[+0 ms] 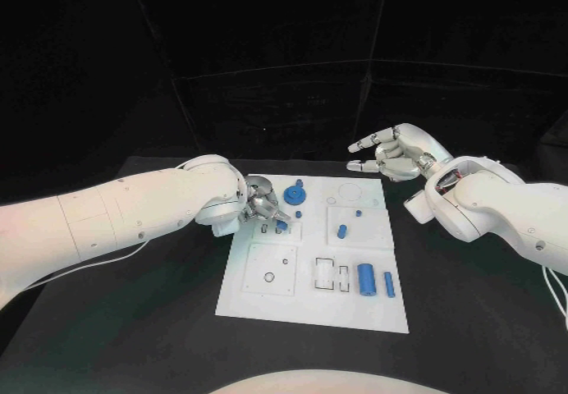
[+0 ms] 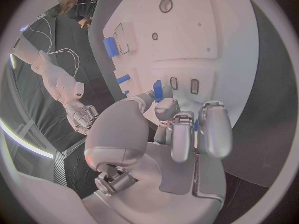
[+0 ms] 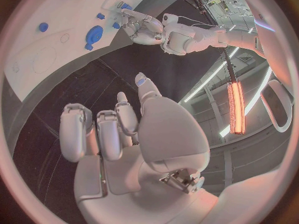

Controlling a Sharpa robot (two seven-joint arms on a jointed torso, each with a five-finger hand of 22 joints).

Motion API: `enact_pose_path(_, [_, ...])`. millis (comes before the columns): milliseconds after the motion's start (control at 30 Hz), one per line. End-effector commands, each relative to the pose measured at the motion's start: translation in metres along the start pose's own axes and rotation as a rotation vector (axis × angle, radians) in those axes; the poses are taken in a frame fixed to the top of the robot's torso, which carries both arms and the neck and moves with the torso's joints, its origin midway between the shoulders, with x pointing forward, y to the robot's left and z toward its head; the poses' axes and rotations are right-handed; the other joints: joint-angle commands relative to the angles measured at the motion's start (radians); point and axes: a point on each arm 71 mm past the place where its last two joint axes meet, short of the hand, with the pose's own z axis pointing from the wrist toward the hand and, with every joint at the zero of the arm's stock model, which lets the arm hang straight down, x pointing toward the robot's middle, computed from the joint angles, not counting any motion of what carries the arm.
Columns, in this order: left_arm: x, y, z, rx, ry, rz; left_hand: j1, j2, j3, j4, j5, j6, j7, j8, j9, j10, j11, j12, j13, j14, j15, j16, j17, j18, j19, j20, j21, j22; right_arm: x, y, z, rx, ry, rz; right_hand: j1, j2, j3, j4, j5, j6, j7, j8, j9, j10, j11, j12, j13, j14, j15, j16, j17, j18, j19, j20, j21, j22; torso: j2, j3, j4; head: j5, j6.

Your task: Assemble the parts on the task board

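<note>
Head view gives us the white task board [image 1: 310, 308] at frame centre, the left hand [image 1: 263, 207] on its upper left corner; our left wrist view reveals fingers pinching a small blue part [image 2: 157, 90]. Right hand [image 1: 396, 153], upper right, hangs empty, fingers apart.

— Where is free room on the task board [image 1: 267, 300]?
— The near left part is bare. The left hand [image 1: 263, 205] blocks the far left corner, probably touching a small part there; the blue gear [image 1: 295, 194] stands just beside.
</note>
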Motion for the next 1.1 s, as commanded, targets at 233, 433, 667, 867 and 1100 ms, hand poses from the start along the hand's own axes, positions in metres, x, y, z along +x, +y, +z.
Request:
enact_pose_path(233, [-0.004,0.004,-0.006,0.034,-0.137,-0.009,-0.012,-0.008,0.156,-0.147,-0.003,0.007,-0.006,0.01,0.005,0.011,0.0,0.007,0.006,0.104,0.0,0.003,0.263,-0.012,0.001,0.005,-0.002,0.008,-0.001,0.001,0.0,-0.006,0.003,0.001,0.001,0.01,-0.002,-0.001,0.004,0.0,0.001,0.007,-0.001,0.001,-0.004,-0.003,-0.002,0.062,-0.009,-0.006,0.078,0.013,-0.001,-0.008,-0.004,-0.001,0.0,0.0003,0.0007,0.005,0.0])
enact_pose_path(433, [-0.002,0.004,-0.007,0.041,-0.191,0.025,-0.013,-0.013,0.161,-0.15,-0.003,0.008,-0.006,0.012,0.007,0.014,-0.001,0.01,0.009,0.104,-0.001,0.003,0.263,-0.012,0.003,0.004,0.001,0.012,-0.001,0.001,0.0,-0.005,0.003,0.0,0.001,0.01,-0.002,-0.001,0.004,0.0,0.001,0.007,-0.001,0.001,-0.004,-0.003,-0.002,0.062,-0.009,-0.006,0.078,0.013,-0.002,-0.008,-0.004,-0.001,0.0,0.0003,0.0001,0.009,-0.001])
enact_pose_path(667, [0.003,0.004,-0.005,0.03,-0.201,0.079,-0.014,-0.02,0.167,-0.155,-0.003,0.01,-0.008,0.014,0.01,0.017,-0.002,0.012,0.011,0.104,-0.002,0.003,0.263,-0.013,0.005,0.004,0.004,0.016,-0.001,0.0,0.0,-0.005,0.003,0.0,0.001,0.01,-0.002,-0.001,0.004,0.0,0.001,0.007,-0.001,0.001,-0.004,-0.003,-0.002,0.062,-0.009,-0.006,0.078,0.013,-0.001,-0.008,-0.004,-0.001,0.001,-0.0001,-0.0023,0.011,-0.001])
enact_pose_path(867, [0.006,0.005,-0.002,0.012,-0.182,0.115,-0.014,-0.022,0.169,-0.156,-0.003,0.011,-0.008,0.014,0.01,0.017,-0.002,0.012,0.011,0.104,-0.002,0.003,0.263,-0.013,0.004,0.004,0.003,0.015,-0.001,0.0,0.0,-0.005,0.003,0.0,0.001,0.01,-0.003,-0.001,0.003,0.0,0.001,0.007,-0.001,0.001,-0.004,-0.003,-0.002,0.062,-0.009,-0.006,0.078,0.013,-0.001,-0.008,-0.004,-0.001,0.001,0.0001,-0.0014,0.01,-0.004])
enact_pose_path(1100, [0.009,0.007,0.0,-0.001,-0.163,0.131,-0.013,-0.023,0.172,-0.158,-0.003,0.011,-0.009,0.015,0.011,0.018,-0.003,0.013,0.012,0.104,-0.002,0.003,0.263,-0.013,0.004,0.003,0.003,0.015,-0.001,0.001,0.0,-0.005,0.004,0.0,0.001,0.01,-0.003,-0.001,0.003,0.0,0.001,0.007,-0.001,0.001,-0.004,-0.003,-0.002,0.062,-0.009,-0.006,0.078,0.013,-0.001,-0.008,-0.004,-0.001,0.001,-0.0004,-0.0017,0.011,-0.006])
